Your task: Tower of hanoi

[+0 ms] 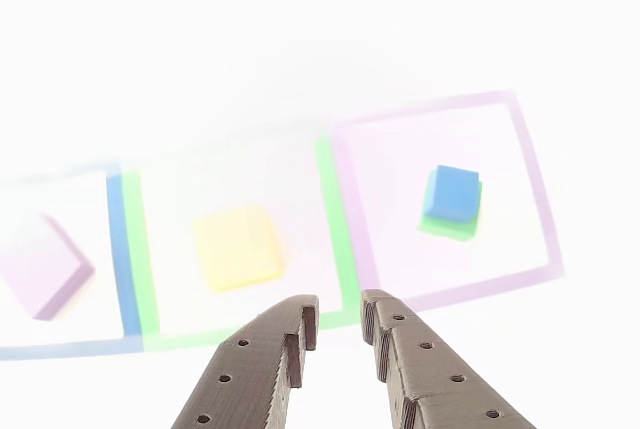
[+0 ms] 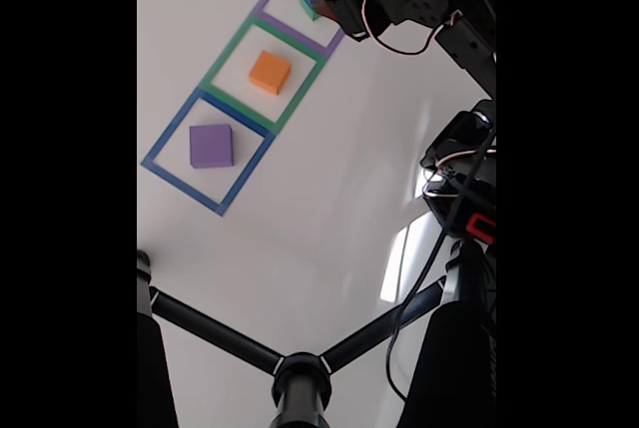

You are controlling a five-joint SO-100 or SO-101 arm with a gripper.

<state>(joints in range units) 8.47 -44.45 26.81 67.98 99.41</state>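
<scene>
**Stack barely begun**

Only a blue cube (image 1: 456,192) sitting atop a green block (image 1: 452,221) in the purple-taped square (image 1: 535,194), ahead and right of the gripper (image 1: 338,317). Jaws parted, holding nothing. Ahead-left: orange cube (image 2: 270,71) alone in the green square, purple cube (image 2: 211,145) alone in the blue square. Probably most moves left.

no text, label, brand, number or sign can be read in either view.
</scene>
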